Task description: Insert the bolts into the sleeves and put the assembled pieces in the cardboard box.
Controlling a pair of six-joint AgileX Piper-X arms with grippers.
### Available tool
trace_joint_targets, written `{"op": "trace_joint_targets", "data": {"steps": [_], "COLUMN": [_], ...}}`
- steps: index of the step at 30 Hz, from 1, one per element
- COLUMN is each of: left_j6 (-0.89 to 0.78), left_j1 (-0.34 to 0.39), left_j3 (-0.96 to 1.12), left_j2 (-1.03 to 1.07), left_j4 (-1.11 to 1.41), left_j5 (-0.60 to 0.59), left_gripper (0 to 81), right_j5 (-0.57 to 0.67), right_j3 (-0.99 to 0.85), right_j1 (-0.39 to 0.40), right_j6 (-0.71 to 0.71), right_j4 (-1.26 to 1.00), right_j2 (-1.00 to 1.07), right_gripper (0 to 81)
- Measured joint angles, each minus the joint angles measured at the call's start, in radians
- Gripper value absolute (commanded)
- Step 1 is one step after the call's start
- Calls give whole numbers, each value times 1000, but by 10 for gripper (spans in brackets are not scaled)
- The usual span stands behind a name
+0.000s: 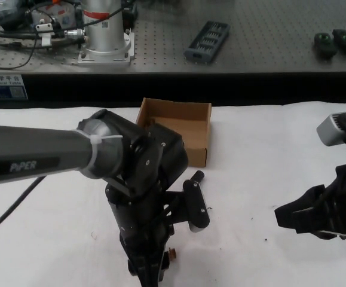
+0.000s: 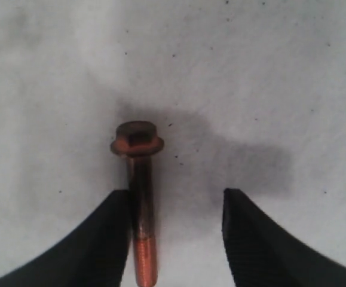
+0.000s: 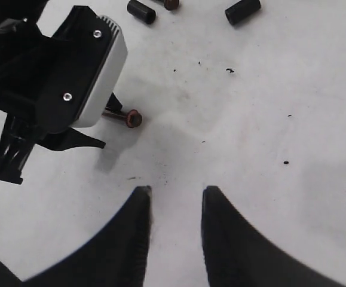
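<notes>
White cloth (image 2: 268, 72) covers the bench. On it lies a copper bolt (image 2: 140, 203), between the parted fingers of the left gripper (image 2: 175, 200), close against one finger. The right gripper (image 3: 175, 192) hangs open over cloth, well apart from that bolt.

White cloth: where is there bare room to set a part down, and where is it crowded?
Free: the cloth between the cardboard box and the right gripper, and the stretch beside the left arm, bordered by a cable. Crowded: around the left gripper, where the bolt and a sleeve lie.
</notes>
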State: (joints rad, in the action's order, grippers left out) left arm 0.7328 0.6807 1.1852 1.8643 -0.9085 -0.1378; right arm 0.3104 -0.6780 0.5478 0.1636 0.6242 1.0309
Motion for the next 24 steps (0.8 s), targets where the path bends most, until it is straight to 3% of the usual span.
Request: {"op": "trace_joint_targets", "data": {"steps": [15,21,24], "left_j6": [-83,-87,-87], "left_j1": [0,0,0], "left_j3": [15,16,16], "left_j2": [33,33,33], "left_j4": [23,34,40], "left_j5": [-32,-37,-37], "left_gripper": [355,252,245], "right_j5": [25,30,30], "right_j3": [2,2,2], "right_j1": [0,0,0], "right_j6": [21,21,21], "right_j4": [-19,-44,-45], "right_j2": [0,0,0], "right_gripper": [230,230,230]}}
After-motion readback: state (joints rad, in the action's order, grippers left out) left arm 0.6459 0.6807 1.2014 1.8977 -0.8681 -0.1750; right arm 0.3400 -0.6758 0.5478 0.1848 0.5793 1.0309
